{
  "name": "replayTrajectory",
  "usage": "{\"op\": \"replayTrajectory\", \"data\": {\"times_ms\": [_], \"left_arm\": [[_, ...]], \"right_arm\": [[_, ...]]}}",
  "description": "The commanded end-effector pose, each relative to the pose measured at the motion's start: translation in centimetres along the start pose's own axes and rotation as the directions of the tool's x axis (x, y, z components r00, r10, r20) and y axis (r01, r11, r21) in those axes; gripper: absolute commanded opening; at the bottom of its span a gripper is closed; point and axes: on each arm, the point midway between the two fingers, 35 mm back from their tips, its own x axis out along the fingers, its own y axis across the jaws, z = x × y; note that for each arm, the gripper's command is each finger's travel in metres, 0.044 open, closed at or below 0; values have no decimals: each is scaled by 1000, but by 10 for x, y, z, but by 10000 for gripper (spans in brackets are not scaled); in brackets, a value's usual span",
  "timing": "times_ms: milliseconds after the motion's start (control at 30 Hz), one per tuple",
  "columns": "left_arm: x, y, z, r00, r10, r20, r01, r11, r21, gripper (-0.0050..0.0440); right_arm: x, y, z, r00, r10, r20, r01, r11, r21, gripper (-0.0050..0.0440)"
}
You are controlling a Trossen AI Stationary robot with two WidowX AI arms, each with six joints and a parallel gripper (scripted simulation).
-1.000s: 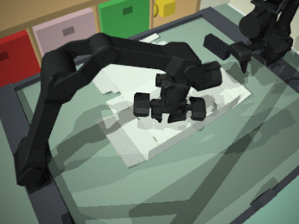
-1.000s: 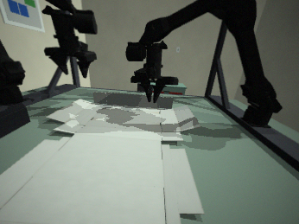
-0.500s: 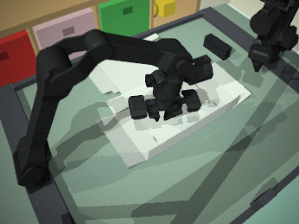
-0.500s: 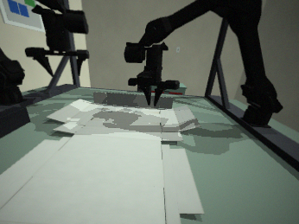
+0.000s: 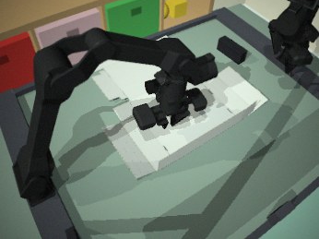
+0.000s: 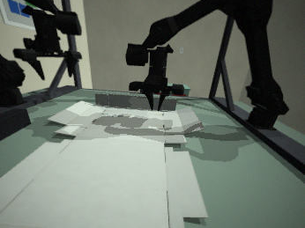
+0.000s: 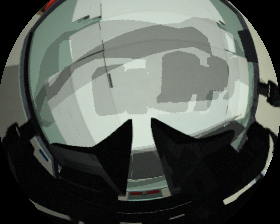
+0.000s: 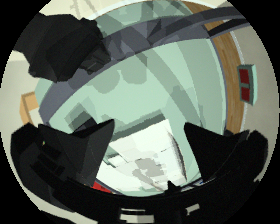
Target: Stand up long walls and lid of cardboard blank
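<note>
Drawer fronts red [image 5: 15, 61], pink [image 5: 85, 28], green [image 5: 134, 15]; yellow block [image 5: 177, 6] beside green one; dark block [image 5: 231, 50] on table [image 5: 83, 176]
</note>
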Motion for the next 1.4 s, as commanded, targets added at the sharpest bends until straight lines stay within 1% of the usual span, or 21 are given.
{"op": "replayTrajectory", "data": {"times_ms": [0,167,233,500,633,967,1033,1067,1100,1167,1200,1367], "left_arm": [[-8,-1,6,999,-42,-16,41,997,-72,103],[-6,1,10,998,-48,-30,44,991,-130,103],[-6,1,11,998,-50,-33,45,989,-141,103],[-6,1,11,998,-50,-33,45,989,-142,103],[12,0,10,998,-50,-33,44,989,-142,103],[12,0,10,998,-49,-33,44,989,-142,103],[12,0,10,998,-49,-33,44,989,-142,103],[12,0,10,998,-49,-33,44,989,-142,103],[12,0,10,998,-49,-33,44,989,-142,103],[12,0,10,998,-49,-33,44,989,-142,103],[12,0,10,998,-49,-33,44,989,-142,103],[12,0,10,998,-49,-33,44,989,-142,103]], "right_arm": [[0,8,8,1000,-2,-13,-1,974,-229,435],[2,15,13,1000,11,-23,-19,902,-430,435],[3,16,14,1000,13,-25,-23,887,-462,435],[3,16,14,1000,13,-25,-23,885,-464,435],[3,16,14,1000,13,-25,-23,885,-464,435],[3,16,14,1000,13,-25,-23,885,-464,435],[3,14,11,1000,14,-24,-23,903,-430,387],[4,11,7,1000,14,-24,-22,922,-386,363],[5,7,1,1000,14,-23,-21,946,-324,339],[9,-3,-15,1000,15,-20,-18,990,-143,291],[11,-8,-25,1000,16,-18,-17,996,-90,267],[20,-19,-48,1000,17,-15,-14,988,155,147]]}}
